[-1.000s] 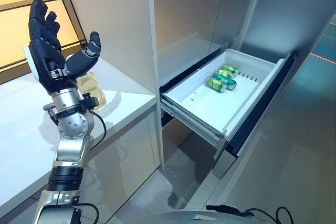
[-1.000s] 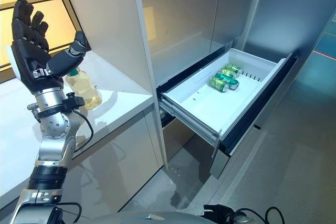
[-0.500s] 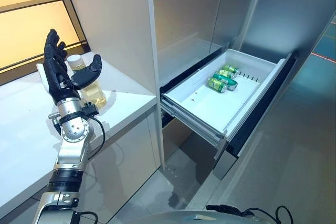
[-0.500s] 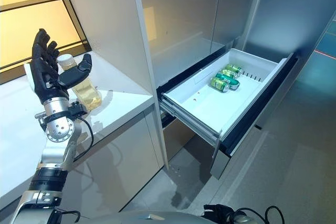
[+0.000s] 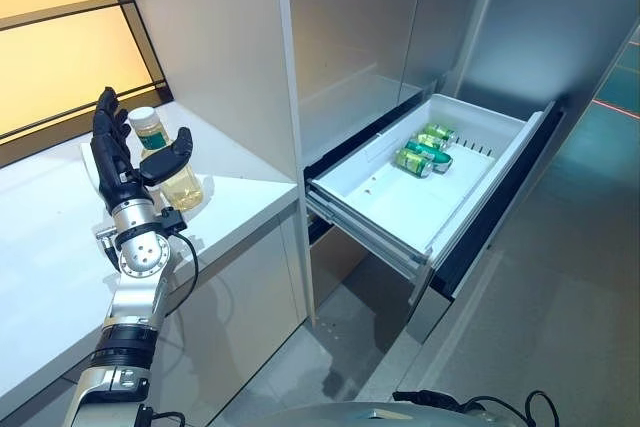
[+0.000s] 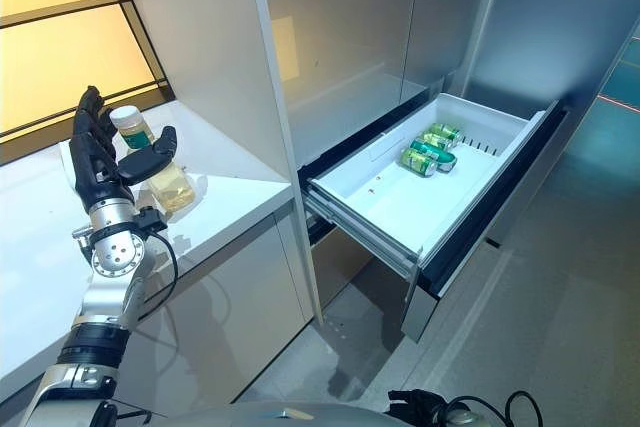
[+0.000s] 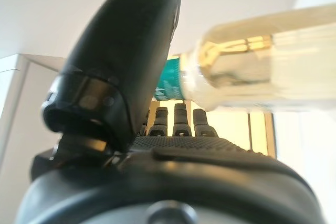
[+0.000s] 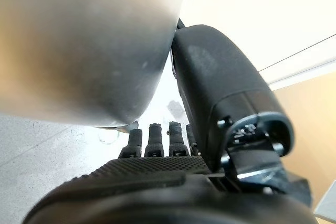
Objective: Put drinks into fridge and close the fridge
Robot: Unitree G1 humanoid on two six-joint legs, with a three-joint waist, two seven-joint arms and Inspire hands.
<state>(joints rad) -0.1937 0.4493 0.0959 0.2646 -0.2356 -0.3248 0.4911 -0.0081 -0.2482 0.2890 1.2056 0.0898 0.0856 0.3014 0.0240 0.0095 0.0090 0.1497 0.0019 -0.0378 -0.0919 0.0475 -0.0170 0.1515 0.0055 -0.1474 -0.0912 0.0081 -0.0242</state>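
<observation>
A clear bottle of yellow drink with a white cap stands on the white counter, near its right end. My left hand is open and upright right at the bottle, with the fingers on its far left side and the thumb across its front. In the left wrist view the bottle lies just past the thumb. The fridge drawer is pulled out to the right, with green cans lying at its far end. My right hand is open, its fingers straight beside a grey surface.
A tall white cabinet panel rises behind the counter, between the bottle and the fridge. The grey fridge front stands above the open drawer. Grey floor lies below and to the right.
My left hand has come down from high above the counter and moved in to the bottle, which was partly hidden behind it. The drawer and cans have not moved.
</observation>
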